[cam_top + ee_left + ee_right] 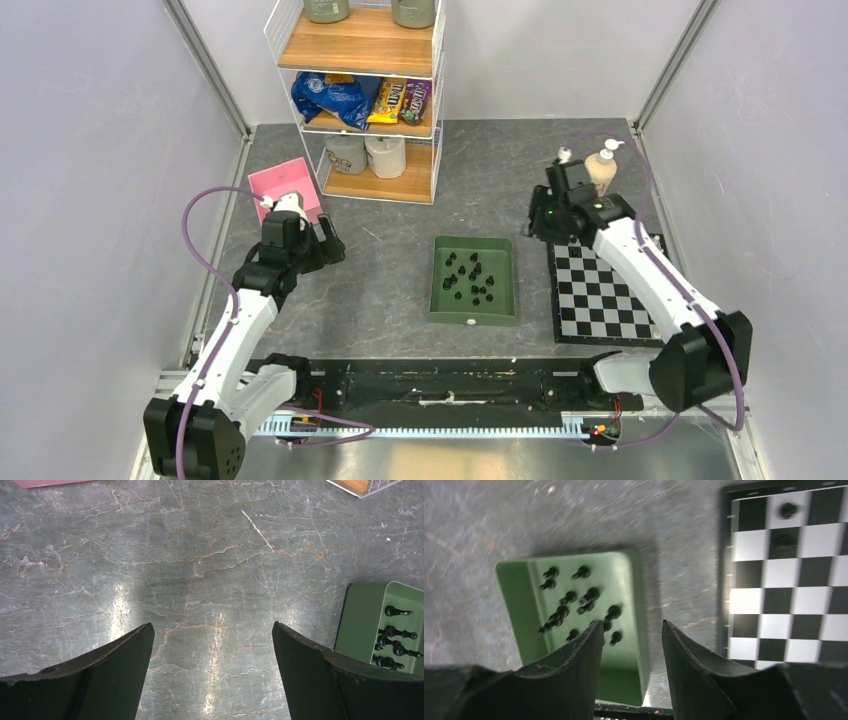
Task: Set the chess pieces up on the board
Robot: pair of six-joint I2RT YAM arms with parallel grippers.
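Note:
Several black chess pieces (470, 275) lie in a green tray (440, 300), with a small white knob on its front wall. The checkered board (600, 300) lies right of the tray. My right gripper (537, 215) hovers open and empty above the board's far left corner. In the right wrist view its jaws (631, 627) frame the tray's right wall (636, 580). That view also shows the pieces (584, 597) and two black pieces (787, 510) standing on the board (784, 600). My left gripper (328, 245) is wide open over bare table (212, 627), left of the tray (362, 615).
A wire shelf rack (365, 90) with snacks and rolls stands at the back. A pink tray (285, 185) lies behind the left gripper. A cream soap pump bottle (603, 168) stands behind the right gripper. Metal frame walls enclose the table.

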